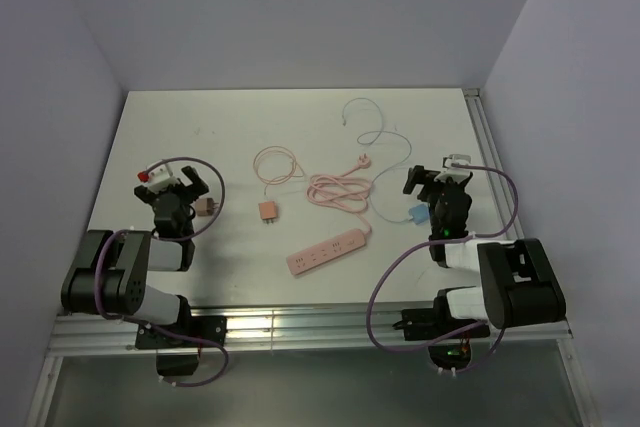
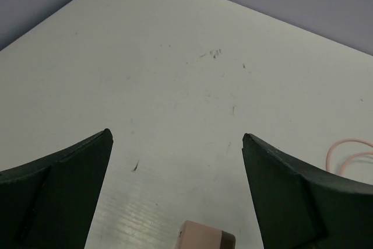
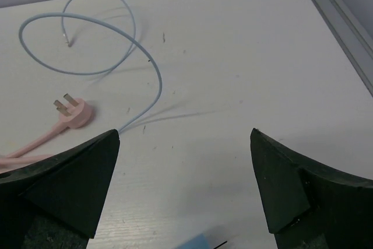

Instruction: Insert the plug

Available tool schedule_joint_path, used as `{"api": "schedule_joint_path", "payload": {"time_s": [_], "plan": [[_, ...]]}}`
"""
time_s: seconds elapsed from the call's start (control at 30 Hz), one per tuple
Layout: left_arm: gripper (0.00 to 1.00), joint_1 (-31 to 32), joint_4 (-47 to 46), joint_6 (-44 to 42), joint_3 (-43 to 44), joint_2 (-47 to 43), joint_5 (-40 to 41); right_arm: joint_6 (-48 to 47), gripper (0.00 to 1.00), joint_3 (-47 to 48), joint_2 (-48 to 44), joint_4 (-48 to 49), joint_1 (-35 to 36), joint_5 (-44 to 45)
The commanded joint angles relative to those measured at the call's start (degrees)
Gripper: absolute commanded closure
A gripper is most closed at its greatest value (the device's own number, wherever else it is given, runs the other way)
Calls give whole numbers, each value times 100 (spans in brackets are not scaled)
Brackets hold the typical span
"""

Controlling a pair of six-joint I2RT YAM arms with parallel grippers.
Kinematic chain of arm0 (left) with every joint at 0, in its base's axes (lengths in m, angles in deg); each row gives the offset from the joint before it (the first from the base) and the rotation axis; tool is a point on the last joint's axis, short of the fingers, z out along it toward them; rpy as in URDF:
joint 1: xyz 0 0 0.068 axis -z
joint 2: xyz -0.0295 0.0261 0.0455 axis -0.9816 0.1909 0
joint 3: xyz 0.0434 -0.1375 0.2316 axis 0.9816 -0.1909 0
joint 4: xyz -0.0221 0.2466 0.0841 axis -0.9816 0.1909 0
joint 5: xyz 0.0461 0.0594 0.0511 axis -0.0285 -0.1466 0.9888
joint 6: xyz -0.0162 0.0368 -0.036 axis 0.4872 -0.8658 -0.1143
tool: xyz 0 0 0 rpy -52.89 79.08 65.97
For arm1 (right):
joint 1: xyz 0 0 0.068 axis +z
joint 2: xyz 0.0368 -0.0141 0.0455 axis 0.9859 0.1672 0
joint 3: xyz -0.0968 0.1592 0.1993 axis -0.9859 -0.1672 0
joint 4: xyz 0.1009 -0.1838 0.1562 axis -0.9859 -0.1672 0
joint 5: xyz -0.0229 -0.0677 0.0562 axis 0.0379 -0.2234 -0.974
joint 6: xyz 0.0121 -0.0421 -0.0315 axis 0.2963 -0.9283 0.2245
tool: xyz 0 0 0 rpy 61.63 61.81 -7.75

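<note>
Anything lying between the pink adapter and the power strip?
Nothing visible. Bare table separates the pink adapter from the power strip; the coiled pink cord lies farther back, off that path.

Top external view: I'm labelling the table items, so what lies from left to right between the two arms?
Tan adapter → pink charger block → pink power strip → blue adapter.
</note>
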Motion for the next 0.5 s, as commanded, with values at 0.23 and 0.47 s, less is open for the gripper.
{"api": "schedule_joint_path", "payload": {"time_s": [0.23, 0.47], "plan": [[1, 840, 4899, 2346, 1477, -2068, 2863, 1180, 0, 967, -1113, -2239, 36, 2004], [1, 840, 8461, 5626, 2481, -2518, 1815, 3078, 0, 2543, -878, -6189, 27, 2272]]}}
